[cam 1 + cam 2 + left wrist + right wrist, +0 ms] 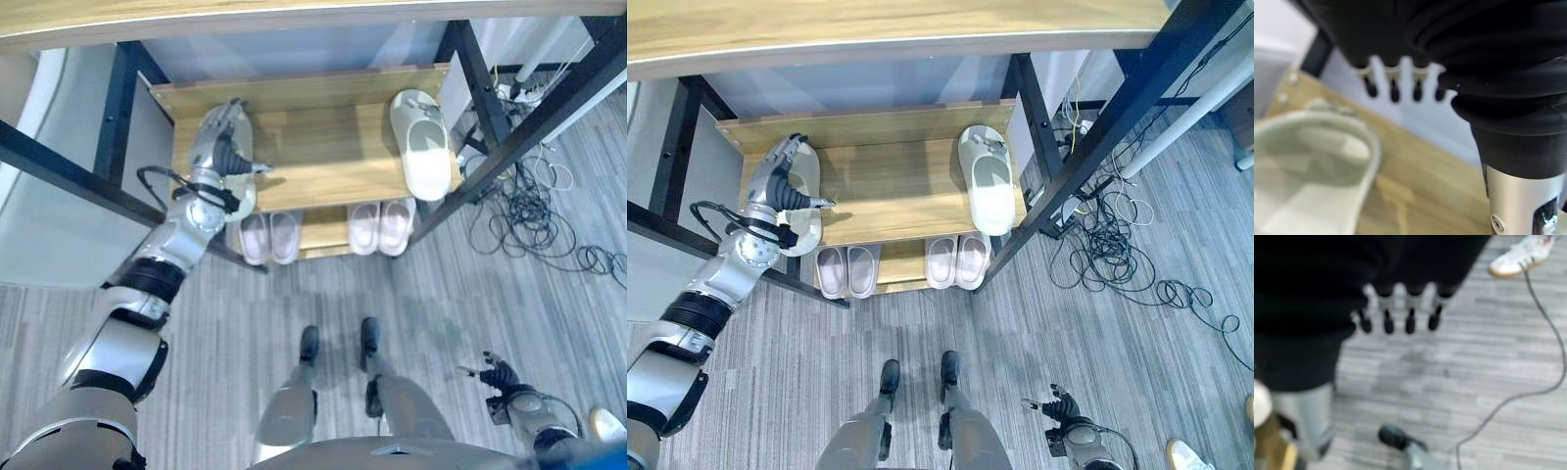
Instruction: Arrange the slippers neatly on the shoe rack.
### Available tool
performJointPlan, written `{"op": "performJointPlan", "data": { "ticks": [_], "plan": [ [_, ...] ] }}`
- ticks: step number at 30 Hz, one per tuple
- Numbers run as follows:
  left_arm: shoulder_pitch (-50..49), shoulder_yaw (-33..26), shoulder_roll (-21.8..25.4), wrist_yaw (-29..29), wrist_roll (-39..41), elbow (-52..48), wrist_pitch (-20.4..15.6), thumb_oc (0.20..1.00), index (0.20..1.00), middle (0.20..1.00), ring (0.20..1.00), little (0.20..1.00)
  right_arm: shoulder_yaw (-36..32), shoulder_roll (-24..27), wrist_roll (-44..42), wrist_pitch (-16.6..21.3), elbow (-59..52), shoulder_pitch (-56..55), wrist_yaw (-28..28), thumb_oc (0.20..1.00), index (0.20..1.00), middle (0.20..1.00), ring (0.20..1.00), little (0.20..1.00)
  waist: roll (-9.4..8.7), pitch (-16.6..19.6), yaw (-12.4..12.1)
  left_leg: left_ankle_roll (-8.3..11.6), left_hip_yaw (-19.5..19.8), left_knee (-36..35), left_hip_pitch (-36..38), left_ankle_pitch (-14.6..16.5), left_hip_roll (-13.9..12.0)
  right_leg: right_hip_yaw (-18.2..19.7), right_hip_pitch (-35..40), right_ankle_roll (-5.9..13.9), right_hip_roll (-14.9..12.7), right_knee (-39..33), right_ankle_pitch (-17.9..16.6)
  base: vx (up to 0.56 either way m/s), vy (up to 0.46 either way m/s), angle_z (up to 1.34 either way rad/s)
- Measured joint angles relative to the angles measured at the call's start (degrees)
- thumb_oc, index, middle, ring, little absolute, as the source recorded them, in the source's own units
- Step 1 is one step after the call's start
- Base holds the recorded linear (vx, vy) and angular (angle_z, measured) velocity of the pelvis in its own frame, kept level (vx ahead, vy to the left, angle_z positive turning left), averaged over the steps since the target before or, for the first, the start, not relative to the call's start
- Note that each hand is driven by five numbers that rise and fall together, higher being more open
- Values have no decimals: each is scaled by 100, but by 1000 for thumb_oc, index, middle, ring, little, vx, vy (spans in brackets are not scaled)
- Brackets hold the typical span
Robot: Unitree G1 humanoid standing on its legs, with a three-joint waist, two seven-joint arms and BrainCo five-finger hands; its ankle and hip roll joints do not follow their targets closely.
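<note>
Your left hand (784, 181) hovers open, fingers straight, over the left slipper (803, 201) just beneath it on the shoe rack (892, 181). Its mate (986, 178) lies well apart; nudge them together next. Right hand (1061, 405) hangs relaxed.

Left eye view: from the head, looking steeply down on the shoe rack (313, 147) and grey floor (294, 294).
Right eye view: same downward look, set slightly aside; shares rack, slippers, floor.
Left wrist view: very close along the left hand (1393, 81), facing the upper shelf (1425, 186).
Right wrist view: close along the right hand (1398, 313), facing the floor.
</note>
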State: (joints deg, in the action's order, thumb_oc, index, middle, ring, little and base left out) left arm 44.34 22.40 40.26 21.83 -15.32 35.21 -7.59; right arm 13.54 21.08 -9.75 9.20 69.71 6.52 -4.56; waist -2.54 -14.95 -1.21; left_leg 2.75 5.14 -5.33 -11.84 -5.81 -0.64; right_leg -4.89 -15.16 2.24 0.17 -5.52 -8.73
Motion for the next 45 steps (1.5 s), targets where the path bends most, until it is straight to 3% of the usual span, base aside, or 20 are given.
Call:
{"op": "performJointPlan", "data": {
  "ticks": [16, 33, 34, 38, 45],
  "plan": [
    [373, 9, 121, 228, -215, 176, 201, 1000, 1000, 1000, 1000, 1000, 98, 8, -13, 45, 92, 259, -22, 1000, 1000, 1000, 1000, 1000, -22, -137, -95, 7, 73, -1, -121, -10, 23, -100, -94, -10, -25, 20, -33, 10, 22, 2],
    [446, 9, 143, 322, -448, 230, 501, 1000, 1000, 1000, 1000, 1000, 142, -40, -13, 93, -238, 163, -48, 1000, 1000, 1000, 1000, 1000, -251, -198, -128, -37, 189, 3, -320, -68, 74, -208, -244, -23, -79, 23, -64, -2, 7, 4],
    [449, 11, 142, 323, -448, 231, 507, 200, 200, 200, 200, 200, 141, -52, -15, 100, -246, 164, -49, 1000, 1000, 1000, 1000, 1000, -252, -199, -123, -37, 189, 3, -320, -68, 75, -208, -243, -22, -80, 23, -64, 0, 0, 0],
    [621, 137, 97, 351, -384, 708, 568, 200, 200, 200, 200, 200, 153, -82, -17, 117, -243, 159, -70, 1000, 1000, 1000, 1000, 1000, -252, -199, -105, -37, 174, 3, -320, -68, 79, -188, -252, -21, -81, 23, -66, 2, 5, -1],
    [1045, 79, -388, 358, 80, 954, 667, 200, 200, 200, 200, 200, 287, -95, -17, 62, -243, 164, -77, 1000, 1000, 1000, 1000, 1000, -247, -196, -108, -65, 170, 3, -319, -91, 87, -190, -248, -12, -90, 24, -79, 0, 0, 0]
  ]
}}
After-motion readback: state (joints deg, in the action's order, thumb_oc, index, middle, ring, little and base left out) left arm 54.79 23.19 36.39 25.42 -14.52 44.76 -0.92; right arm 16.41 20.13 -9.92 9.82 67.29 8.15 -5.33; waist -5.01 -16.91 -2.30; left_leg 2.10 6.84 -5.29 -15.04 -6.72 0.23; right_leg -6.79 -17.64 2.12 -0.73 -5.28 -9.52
